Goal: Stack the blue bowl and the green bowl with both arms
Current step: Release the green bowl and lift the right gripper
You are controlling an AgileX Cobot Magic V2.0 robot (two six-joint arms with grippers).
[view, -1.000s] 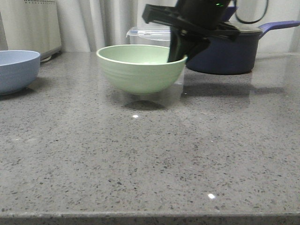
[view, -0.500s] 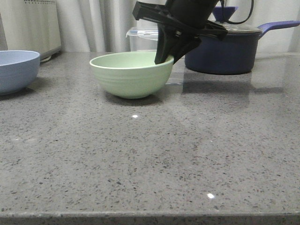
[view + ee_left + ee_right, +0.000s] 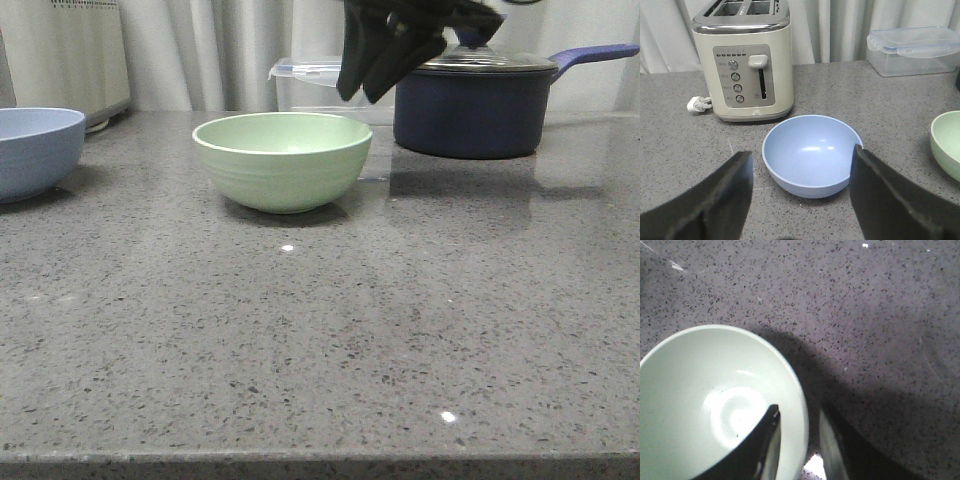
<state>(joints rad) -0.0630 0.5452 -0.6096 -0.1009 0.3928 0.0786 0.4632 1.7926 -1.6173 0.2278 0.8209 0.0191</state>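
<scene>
Grey speckled stone counter [image 3: 330, 330], glossy, with small light glints. Behind it, pale curtains [image 3: 215, 50]. Landmark taken: the green bowl [image 3: 282, 160].

Well to the left of the green bowl, at the frame edge: blue bowl [image 3: 35, 150], upright on the counter. Behind that, a cream toaster [image 3: 742, 60] with its white plug [image 3: 699, 104] lying beside it. Behind the green bowl, a clear lidded box [image 3: 305, 85]. Behind and to the right, a navy saucepan [image 3: 475, 105] with a glass lid and a handle pointing right.

Green bowl upright, resting flat on the counter, shadow close beneath it.

Right tool [image 3: 385, 55] above the green bowl's right rim, clear of it in the front view, jaws parted and gripping nothing. In the right wrist view [image 3: 797, 440], one finger [image 3: 762, 440] over the inside of the bowl [image 3: 705, 400], the other outside, rim between them.

Left tool [image 3: 800, 195] spread wide, nothing between its fingers [image 3: 725, 190], facing the blue bowl [image 3: 812, 155] without touching it. Green bowl's edge [image 3: 947, 142] visible off to one side in that view.

Against a second ago: green bowl then lifted off the counter, pinched at its right rim, shadow separate below. Half a second ago: set down, tool still low on the rim. Now released, tool risen above it, bowl barely shifted from where it landed. Blue bowl, box and saucepan unchanged.
</scene>
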